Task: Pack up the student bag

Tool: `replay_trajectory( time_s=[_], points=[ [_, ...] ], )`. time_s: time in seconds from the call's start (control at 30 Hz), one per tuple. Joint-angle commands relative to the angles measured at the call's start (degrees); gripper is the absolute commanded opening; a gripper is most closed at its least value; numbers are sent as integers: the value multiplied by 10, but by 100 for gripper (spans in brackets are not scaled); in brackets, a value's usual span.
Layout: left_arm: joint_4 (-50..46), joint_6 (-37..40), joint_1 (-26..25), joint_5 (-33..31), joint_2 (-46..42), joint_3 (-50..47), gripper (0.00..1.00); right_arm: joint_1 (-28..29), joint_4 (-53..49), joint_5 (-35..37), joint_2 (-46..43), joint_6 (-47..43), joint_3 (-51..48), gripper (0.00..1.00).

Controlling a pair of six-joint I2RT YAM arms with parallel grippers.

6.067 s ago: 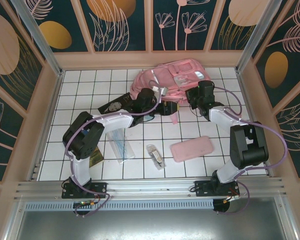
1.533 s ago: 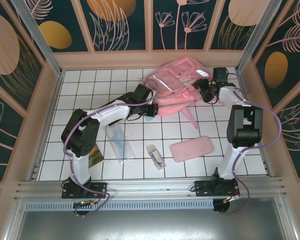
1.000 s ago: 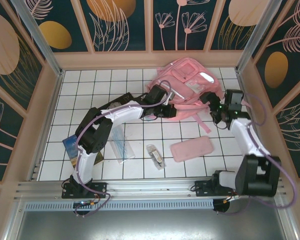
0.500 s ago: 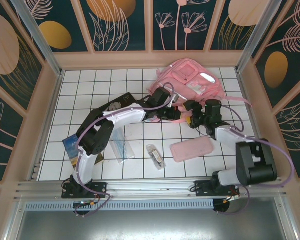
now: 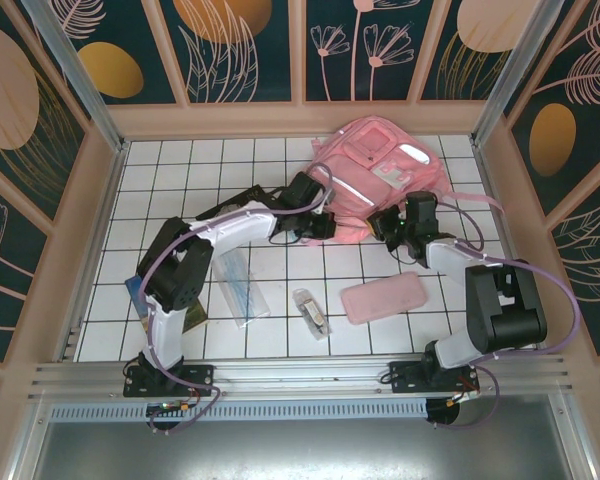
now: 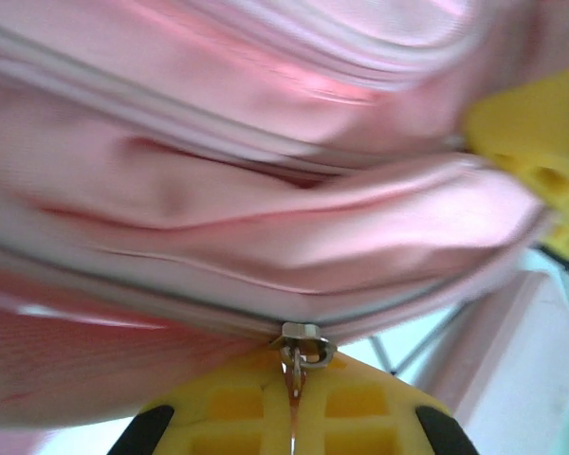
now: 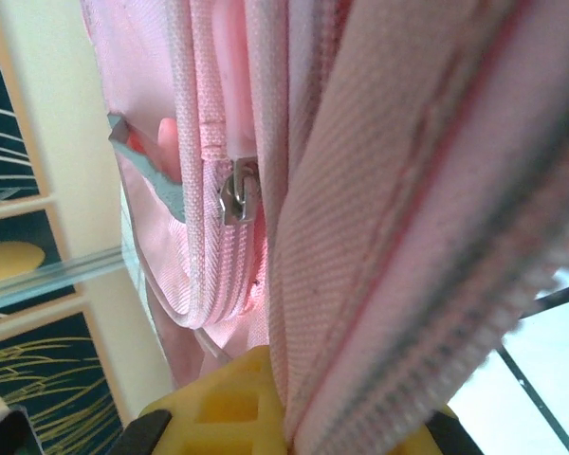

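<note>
Pink bag lies far back on the table. The left tool pinches the pull tab of a zipper. The right tool grips its edge.

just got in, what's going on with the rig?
Both arms are at the pink student bag at the table's far side. The left gripper meets its near-left edge, a zipper slider right by its yellow finger; the right gripper is at the near edge, fabric over its finger. Both are clamped. The pencil case lies unpacked nearby.
</note>
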Motion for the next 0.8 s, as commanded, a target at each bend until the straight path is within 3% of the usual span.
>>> replay_trajectory(
  time_s=[0.0,0.17,0.3,0.53,0.7,0.77],
  points=[
    [-77,54,52,-100,-15,-4,0,-8,-29,34,-25,-86,41,0],
    [-105,96,72,-145,3,21,0,-35,-79,3,-3,-177,81,0],
    [-94,89,68,-50,-17,10,0,-63,-142,21,36,-260,147,0],
    [-69,51,-18,-6,-80,-14,0,-109,-159,32,111,-277,248,0],
    [0,-11,-58,24,-83,-37,0,-144,-167,38,158,-252,292,9],
    [23,-27,-73,37,-72,-33,0,-154,-163,39,163,-238,294,23]
  ],
)
